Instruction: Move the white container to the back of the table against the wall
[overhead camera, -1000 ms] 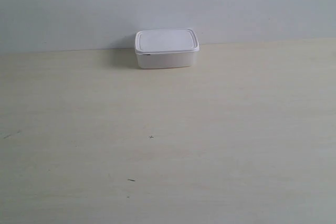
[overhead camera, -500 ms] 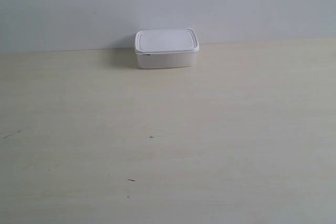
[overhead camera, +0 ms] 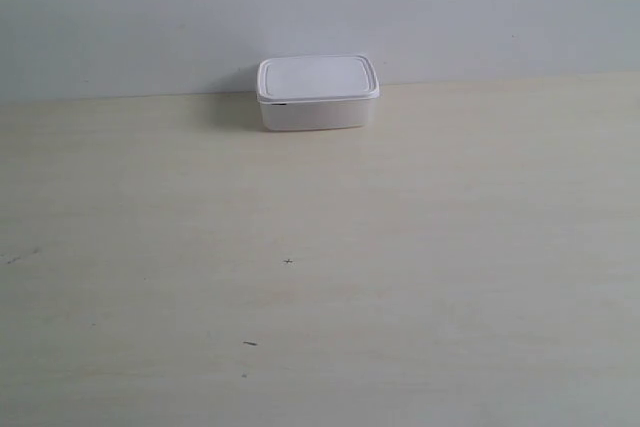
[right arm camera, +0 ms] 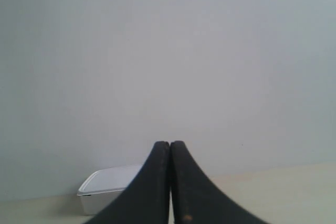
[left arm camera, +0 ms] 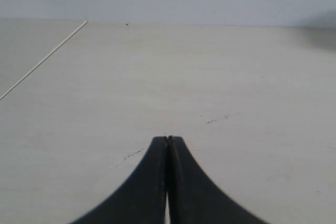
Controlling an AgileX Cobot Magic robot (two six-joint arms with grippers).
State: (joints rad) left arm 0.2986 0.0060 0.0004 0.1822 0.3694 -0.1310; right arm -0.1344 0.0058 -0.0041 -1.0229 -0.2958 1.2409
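The white container (overhead camera: 317,93) stands lidded on the pale table (overhead camera: 400,247), at the back edge where the tabletop meets the grey-white wall (overhead camera: 300,7). No arm shows in the exterior view. In the right wrist view my right gripper (right arm camera: 169,144) is shut with nothing in it, and the white container (right arm camera: 107,188) lies well beyond it, against the wall (right arm camera: 210,51). My left gripper (left arm camera: 167,139) is shut and empty over bare table (left arm camera: 210,77); the container is out of that view.
A table edge or seam (left arm camera: 44,61) runs slantwise in the left wrist view. A few small dark specks (overhead camera: 288,262) mark the tabletop.
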